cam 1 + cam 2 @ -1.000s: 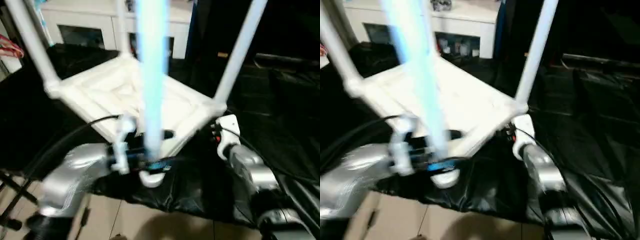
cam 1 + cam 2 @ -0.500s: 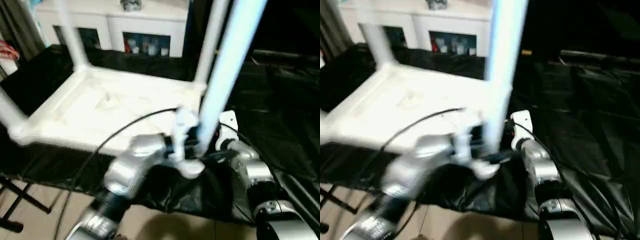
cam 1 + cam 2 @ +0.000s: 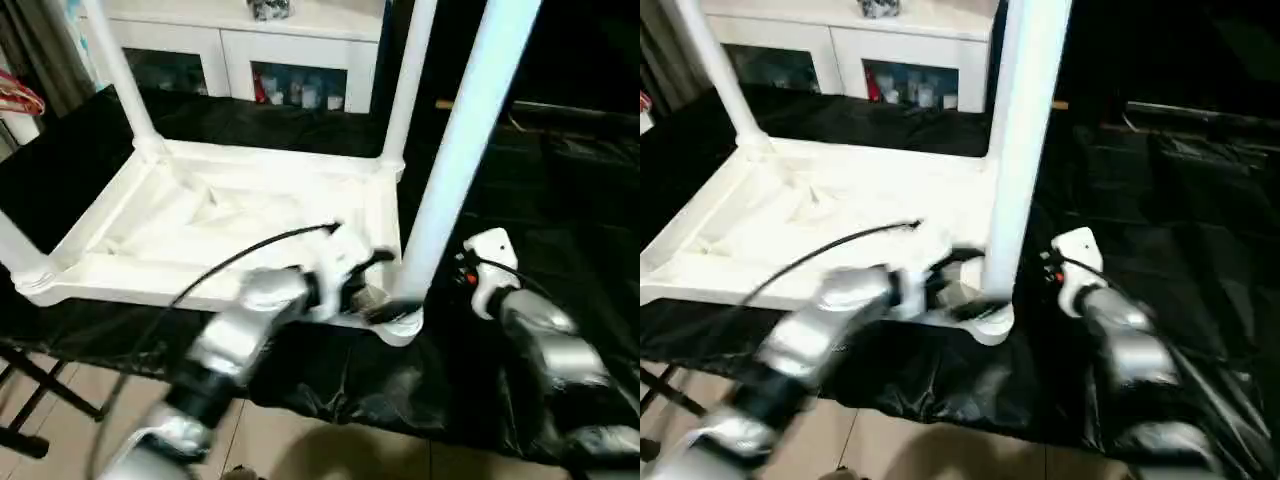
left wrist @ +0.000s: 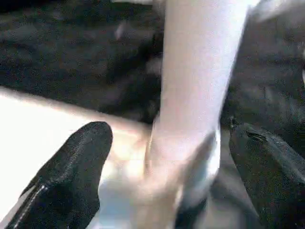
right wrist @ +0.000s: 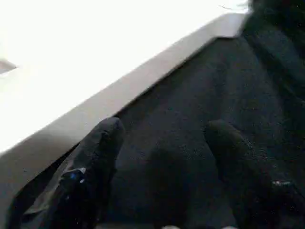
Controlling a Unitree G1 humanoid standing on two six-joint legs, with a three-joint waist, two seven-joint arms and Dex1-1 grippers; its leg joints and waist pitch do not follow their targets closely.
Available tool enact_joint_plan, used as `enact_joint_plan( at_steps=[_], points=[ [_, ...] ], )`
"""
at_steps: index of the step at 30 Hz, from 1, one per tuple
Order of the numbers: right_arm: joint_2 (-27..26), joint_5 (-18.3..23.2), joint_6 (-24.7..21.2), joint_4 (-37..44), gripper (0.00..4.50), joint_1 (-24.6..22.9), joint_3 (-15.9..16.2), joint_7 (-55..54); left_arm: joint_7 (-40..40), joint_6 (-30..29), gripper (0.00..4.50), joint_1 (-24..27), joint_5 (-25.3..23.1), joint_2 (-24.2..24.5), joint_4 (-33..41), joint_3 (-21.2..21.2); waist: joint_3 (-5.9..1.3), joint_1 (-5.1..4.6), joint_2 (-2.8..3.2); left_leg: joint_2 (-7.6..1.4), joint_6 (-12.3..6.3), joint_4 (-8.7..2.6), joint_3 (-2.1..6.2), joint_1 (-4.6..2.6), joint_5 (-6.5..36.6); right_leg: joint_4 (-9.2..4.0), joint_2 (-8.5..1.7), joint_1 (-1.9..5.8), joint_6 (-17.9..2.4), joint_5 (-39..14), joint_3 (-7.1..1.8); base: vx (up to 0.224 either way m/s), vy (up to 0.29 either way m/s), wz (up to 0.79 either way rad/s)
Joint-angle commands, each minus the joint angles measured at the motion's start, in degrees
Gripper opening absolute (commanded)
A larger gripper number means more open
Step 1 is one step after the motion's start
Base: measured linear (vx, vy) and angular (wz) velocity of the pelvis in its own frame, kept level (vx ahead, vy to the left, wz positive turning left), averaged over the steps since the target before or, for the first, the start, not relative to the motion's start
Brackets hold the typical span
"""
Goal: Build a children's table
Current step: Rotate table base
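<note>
The children's table [image 3: 230,215] lies upside down on black cloth, its ribbed underside up. White legs rise from its corners: far left [image 3: 120,75], far right [image 3: 405,90] and near right [image 3: 460,150]. A stub of the near left leg [image 3: 15,250] shows at the picture's edge. My left gripper [image 4: 171,181] is open at the base of the near right leg [image 4: 200,86], one black finger [image 4: 71,176] on each side of its socket [image 3: 400,325]. My right gripper [image 5: 164,167] is open over the cloth beside the table's rim [image 5: 109,100], holding nothing.
A white cabinet [image 3: 250,50] with glass doors stands behind the table. Black cloth [image 3: 560,170] covers the work surface out to the right. A dark stand's legs [image 3: 30,400] and tiled floor show at the lower left. A cable [image 3: 250,250] loops over my left forearm.
The table has turned from corner-on to edge-on, and its near leg has swung from the middle to the right. My left gripper has followed at the leg's base. The right arm shifted slightly right.
</note>
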State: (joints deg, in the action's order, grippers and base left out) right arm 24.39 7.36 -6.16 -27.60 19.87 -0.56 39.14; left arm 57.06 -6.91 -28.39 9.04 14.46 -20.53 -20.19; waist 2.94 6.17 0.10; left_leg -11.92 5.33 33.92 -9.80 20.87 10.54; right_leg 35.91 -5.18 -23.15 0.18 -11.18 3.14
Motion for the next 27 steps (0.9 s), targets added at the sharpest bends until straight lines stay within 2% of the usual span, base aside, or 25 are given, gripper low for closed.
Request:
enact_joint_plan(
  at_steps=[1, 2, 3, 4, 5, 6, 7, 8, 9, 10, 11, 14, 15, 16, 17, 18, 19, 20, 22, 24, 26, 27],
  points=[
    [2.7, 2.9, -2.6, 5.8, 3.53, -1.5, 0.6, 5.6, 3.8, 2.3, 4.02, -0.7, -1.8, 1.7, -2.3, -1.6, -3.69, 0.42, -0.27, -0.46, -4.13, -3.68, -0.23, -0.28, 10.2, -4.6, -1.89, 3.26, -11.2, -7.8, -1.91, 0.0, 0.0, 0.0],
    [3.3, 3.3, -3.1, 6.8, 3.53, -1.9, 0.6, 6.5, 4.3, 2.6, 4.02, -0.9, -2.0, 2.0, -2.8, -1.6, -3.81, 0.51, -0.39, -0.68, -4.02, -3.68, -0.21, -0.37, 10.3, -4.34, -2.04, 3.32, -11.4, -7.0, -1.97, 0.0, 0.0, 0.0],
    [6.3, 5.5, -6.0, 12.2, 3.56, -4.4, 0.3, 11.2, 6.3, 5.6, 3.9, -2.8, -3.4, 3.6, -6.9, -1.7, -3.78, 0.74, 0.51, -0.55, -3.93, -3.66, -0.07, -0.32, 10.1, -4.21, -2.0, 3.28, -11.9, -5.9, -1.9, 0.0, 0.0, 0.0],
    [6.6, 5.7, -6.4, 12.8, 3.65, -4.7, 0.3, 11.7, 6.6, 6.0, 3.74, -3.1, -3.6, 3.7, -7.4, -1.7, -3.92, 1.05, 0.46, -0.75, -4.19, -3.49, -0.24, -0.78, 10.6, -4.36, -1.94, 3.17, -12.2, -4.1, -2.04, 0.0, 0.0, 0.0],
    [7.3, 6.1, -7.0, 13.9, 3.89, -5.2, 0.3, 12.6, 7.0, 6.6, 3.57, -3.6, -3.8, 4.0, -8.4, -1.7, -3.91, 1.1, 0.34, -0.71, -4.22, -3.52, -0.18, -0.37, 10.2, -4.04, -1.97, 3.38, -13.0, -2.5, -1.95, 0.0, 0.0, 0.0],
    [7.9, 6.2, -7.5, 14.8, 3.89, -5.7, 0.4, 13.3, 7.6, 6.9, 3.57, -4.1, -3.9, 4.3, -9.1, -1.7, -3.97, 1.22, 0.89, -0.64, -4.02, -3.5, -0.1, -0.3, 10.2, -3.91, -2.07, 3.43, -13.2, -2.5, -1.88, 0.0, 0.0, 0.0],
    [9.8, 7.1, -9.0, 17.9, 3.94, -7.5, 0.6, 15.1, 9.3, 7.4, 3.56, -5.5, -3.6, 4.6, -11.2, -1.6, -3.98, 1.51, 1.02, -0.69, -3.82, -3.42, -0.18, -0.51, 10.6, -4.09, -2.11, 3.35, -13.4, -3.0, -1.92, 0.0, 0.0, 0.0],
    [11.7, 8.6, -10.5, 21.2, 3.94, -9.4, 0.7, 17.2, 11.6, 7.4, 3.56, -7.1, -3.3, 4.8, -13.3, -1.7, -3.89, 1.55, 0.94, -0.69, -3.81, -3.47, -0.22, -0.5, 11.0, -4.23, -2.08, 3.36, -13.5, -3.5, -1.93, 0.0, 0.0, 0.0],
    [11.7, 8.6, -10.5, 21.2, 4.19, -9.4, 0.7, 17.2, 11.6, 7.4, 3.35, -7.1, -3.3, 4.8, -13.3, -1.7, -3.94, 2.18, 0.7, -0.69, -3.79, -3.44, -0.21, -0.51, 11.0, -4.22, -2.11, 3.56, -13.3, -4.0, -1.96, 0.0, 0.0, 0.0],
    [12.5, 9.3, -11.1, 22.8, 4.29, -10.4, 0.7, 18.2, 12.7, 7.5, 3.2, -7.8, -3.2, 4.8, -14.4, -1.8, -3.85, 2.23, 0.62, -0.66, -3.91, -3.53, -0.14, -0.15, 10.7, -4.19, -2.31, 3.64, -13.2, -4.7, -1.91, 0.0, 0.0, 0.0],
    [13.2, 9.7, -11.4, 23.9, 4.34, -11.1, 0.8, 19.0, 13.3, 7.7, 3.12, -8.5, -3.3, 4.8, -15.5, -1.9, -3.9, 2.39, 0.93, -0.64, -3.91, -3.47, -0.14, -0.2, 10.9, -4.26, -2.33, 3.54, -13.0, -5.6, -1.85, 0.0, 0.0, 0.0],
    [14.9, 10.9, -13.1, 27.2, 4.49, -13.0, 0.8, 21.1, 15.0, 10.2, 2.87, -11.0, -4.5, 4.2, -20.4, -2.1, -3.77, 2.34, 0.84, -0.56, -3.53, -3.6, -0.09, 0.08, 11.3, -4.89, -2.55, 3.55, -11.8, -10.1, -1.79, 0.0, 0.0, 0.0],
    [14.9, 10.9, -13.1, 27.2, 4.49, -13.0, 0.8, 21.1, 15.0, 10.2, 2.87, -11.0, -4.5, 4.2, -20.4, -2.1, -3.87, 2.43, 1.15, -0.64, -3.38, -3.56, -0.1, -0.16, 11.8, -5.05, -2.5, 3.42, -11.5, -10.9, -1.88, 0.0, 0.0, 0.0],
    [15.5, 11.3, -14.1, 28.8, 4.5, -13.9, 0.7, 21.8, 16.1, 11.8, 2.66, -12.7, -5.0, 3.3, -23.7, -2.0, -3.78, 2.39, 1.45, -0.5, -3.31, -3.58, -0.03, 0.02, 12.0, -5.13, -2.39, 3.43, -11.3, -11.1, -1.82, 0.0, 0.0, 0.0],
    [15.5, 11.3, -14.1, 28.8, 4.5, -13.9, 0.7, 21.8, 16.1, 11.8, 2.62, -12.7, -5.0, 3.3, -23.7, -2.0, -3.86, 2.46, 1.26, -0.51, -3.19, -3.54, -0.09, -0.13, 12.0, -5.17, -2.36, 3.45, -11.2, -11.2, -1.83, 0.0, 0.0, 0.0],
    [16.0, 11.7, -14.9, 30.1, 4.5, -14.5, 0.6, 21.8, 17.3, 12.7, 2.57, -14.0, -5.2, 2.7, -26.1, -2.0, -3.93, 2.48, 1.63, -0.58, -3.04, -3.56, 0.08, 0.04, 11.5, -4.94, -2.56, 3.51, -11.3, -10.7, -1.84, 0.0, 0.0, 0.0],
    [16.3, 12.0, -15.4, 30.8, 4.5, -14.8, 0.6, 21.8, 17.9, 13.2, 2.48, -14.5, -5.5, 2.5, -27.3, -2.1, -4.0, 2.55, 1.74, -0.59, -3.03, -3.51, 0.07, -0.1, 11.5, -4.99, -2.52, 3.45, -11.5, -10.4, -1.83, 0.0, 0.0, 0.0],
    [16.5, 12.2, -15.8, 31.4, 4.5, -15.1, 0.5, 21.7, 18.4, 13.7, 2.35, -15.0, -5.8, 2.4, -28.3, -2.2, -3.97, 2.51, 1.5, -0.54, -3.18, -3.53, 0.05, 0.05, 11.2, -5.01, -2.42, 3.56, -11.5, -9.7, -1.82, 0.0, 0.0, 0.0],
    [17.0, 12.6, -16.5, 32.7, 4.5, -16.2, 0.2, 22.0, 19.4, 14.9, 2.16, -16.4, -7.1, 2.3, -31.2, -3.0, -4.13, 2.68, 2.0, -0.55, -3.28, -3.4, 0.12, -0.02, 10.8, -4.89, -2.5, 3.53, -11.6, -9.0, -1.81, 0.0, 0.0, 0.0],
    [17.1, 12.6, -16.6, 32.9, 4.5, -16.4, 0.1, 22.1, 19.6, 15.1, 2.02, -16.6, -7.4, 2.3, -31.8, -3.1, -4.12, 2.59, 1.71, -0.54, -3.48, -3.39, 0.14, 0.21, 10.3, -4.77, -2.49, 3.72, -11.8, -7.9, -1.77, 0.0, 0.0, 0.0],
    [17.3, 12.8, -16.9, 33.4, 4.5, -16.8, 0.1, 22.1, 20.1, 16.1, 1.77, -17.4, -7.8, 2.1, -33.7, -3.0, -4.16, 2.64, 1.96, -0.53, -3.66, -3.29, 0.06, 0.1, 10.1, -4.85, -2.49, 3.54, -12.1, -8.1, -1.72, 0.0, 0.0, 0.0],
    [17.4, 12.8, -17.1, 33.7, 4.5, -16.9, 0.0, 22.0, 20.4, 16.5, 1.7, -17.8, -8.1, 2.1, -34.7, -2.9, -4.2, 2.76, 2.28, -0.57, -3.62, -3.26, 0.09, 0.09, 10.2, -4.82, -2.57, 3.53, -12.4, -8.0, -1.74, 0.0, 0.0, 0.0]
  ],
)
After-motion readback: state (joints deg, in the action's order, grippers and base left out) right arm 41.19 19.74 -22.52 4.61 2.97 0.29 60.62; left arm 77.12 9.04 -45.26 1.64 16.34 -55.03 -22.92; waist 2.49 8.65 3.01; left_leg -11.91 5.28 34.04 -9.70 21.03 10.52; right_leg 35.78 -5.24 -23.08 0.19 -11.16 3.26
